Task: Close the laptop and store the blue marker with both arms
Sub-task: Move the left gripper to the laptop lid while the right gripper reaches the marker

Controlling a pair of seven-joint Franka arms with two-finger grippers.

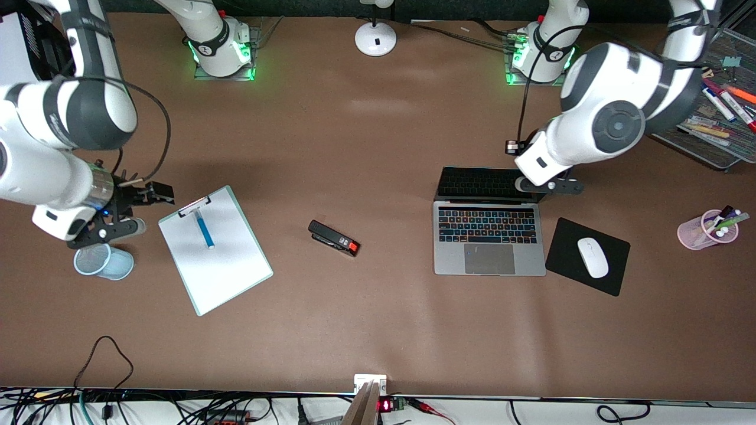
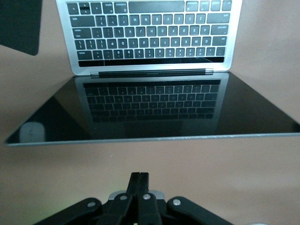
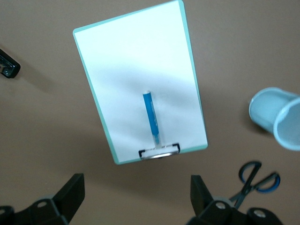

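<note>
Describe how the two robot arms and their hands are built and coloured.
Both arms are glossy white jointed tubes with dark grey joint bands, on bases lit green. A thin black cable loops along each forearm. The left hand and right hand are black metal two-finger claws with silver pivot screws.

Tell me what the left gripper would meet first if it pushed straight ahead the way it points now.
Probably the laptop's open dark screen: the shut left gripper points at its top edge, with only bare table between. Depth is uncertain.
</note>
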